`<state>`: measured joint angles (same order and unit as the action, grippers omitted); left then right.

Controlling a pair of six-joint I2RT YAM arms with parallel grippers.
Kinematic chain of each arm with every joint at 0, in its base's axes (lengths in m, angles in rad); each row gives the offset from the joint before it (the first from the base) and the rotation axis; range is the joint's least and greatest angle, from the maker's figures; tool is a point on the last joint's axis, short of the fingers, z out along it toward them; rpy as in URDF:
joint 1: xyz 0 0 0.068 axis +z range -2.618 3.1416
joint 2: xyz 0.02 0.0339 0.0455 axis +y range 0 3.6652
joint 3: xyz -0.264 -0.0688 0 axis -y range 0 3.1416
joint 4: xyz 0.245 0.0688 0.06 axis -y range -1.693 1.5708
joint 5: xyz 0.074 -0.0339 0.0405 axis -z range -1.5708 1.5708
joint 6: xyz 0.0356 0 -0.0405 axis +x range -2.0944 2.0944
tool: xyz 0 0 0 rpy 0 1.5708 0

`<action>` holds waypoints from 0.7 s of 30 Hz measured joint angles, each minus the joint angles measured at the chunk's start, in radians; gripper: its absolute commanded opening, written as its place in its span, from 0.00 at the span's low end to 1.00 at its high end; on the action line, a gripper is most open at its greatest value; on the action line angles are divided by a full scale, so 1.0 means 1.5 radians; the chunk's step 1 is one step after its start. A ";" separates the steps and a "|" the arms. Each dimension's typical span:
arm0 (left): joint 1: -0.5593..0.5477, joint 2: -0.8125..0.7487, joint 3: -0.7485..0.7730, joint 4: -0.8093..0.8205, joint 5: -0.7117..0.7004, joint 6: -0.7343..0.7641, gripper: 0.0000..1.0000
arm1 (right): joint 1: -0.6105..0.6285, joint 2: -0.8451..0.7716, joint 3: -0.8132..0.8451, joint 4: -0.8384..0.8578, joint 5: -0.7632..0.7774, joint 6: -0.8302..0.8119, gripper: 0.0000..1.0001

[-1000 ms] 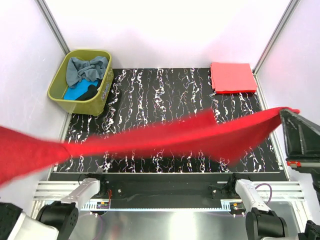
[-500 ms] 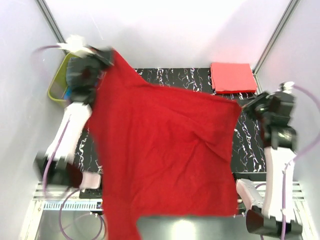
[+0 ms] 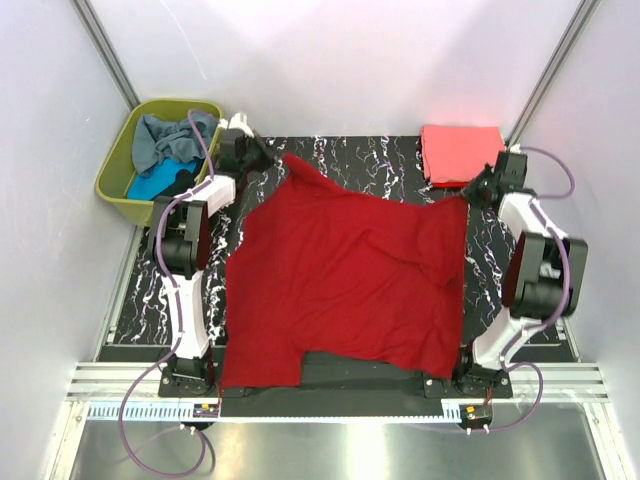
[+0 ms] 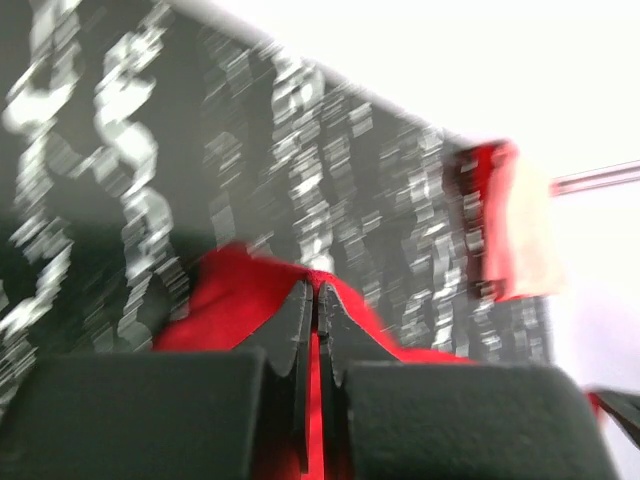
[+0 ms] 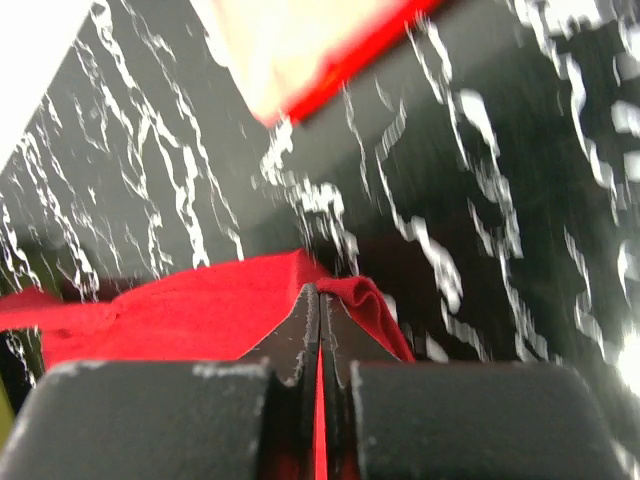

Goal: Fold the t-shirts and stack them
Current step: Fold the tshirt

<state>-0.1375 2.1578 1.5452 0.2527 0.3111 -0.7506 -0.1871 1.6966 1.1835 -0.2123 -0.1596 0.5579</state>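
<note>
Left wrist view: the left gripper (image 4: 316, 300) has its jaws pressed together on a pinch of the dark red t-shirt (image 4: 235, 290), the cloth bunching just below and to either side of the tips; beyond them lies the black marbled table (image 4: 120, 150), and farther off, blurred, the folded coral-pink t-shirt (image 4: 490, 230); the right gripper (image 5: 319, 300) is likewise clamped on another corner of the red cloth, a small fold rising right at its tips, with the coral-pink shirt close ahead of it; seen from above, the red shirt lies spread between the two grippers and runs back from them to the table's near edge; on the outer side of the left gripper stands the olive-green basket (image 3: 115, 170), holding a grey-blue t-shirt (image 3: 165, 138), a turquoise t-shirt (image 3: 148, 186) and a black t-shirt (image 3: 182, 182).
</note>
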 measured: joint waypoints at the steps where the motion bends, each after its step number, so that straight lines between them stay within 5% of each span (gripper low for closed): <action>1: -0.002 0.000 0.010 0.007 0.002 -0.003 0.00 | -0.003 0.021 0.020 0.007 -0.003 -0.006 0.00; 9: -0.011 -0.004 0.040 0.041 0.020 -0.019 0.00 | -0.033 0.143 0.172 -0.014 -0.061 -0.050 0.00; 21: -0.011 -0.148 0.001 -0.152 0.024 -0.001 0.00 | -0.039 0.173 0.225 -0.125 -0.145 -0.030 0.00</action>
<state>-0.1547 1.9362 1.5471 0.0254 0.3466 -0.7525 -0.2451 1.9556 1.5211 -0.3996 -0.3767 0.5125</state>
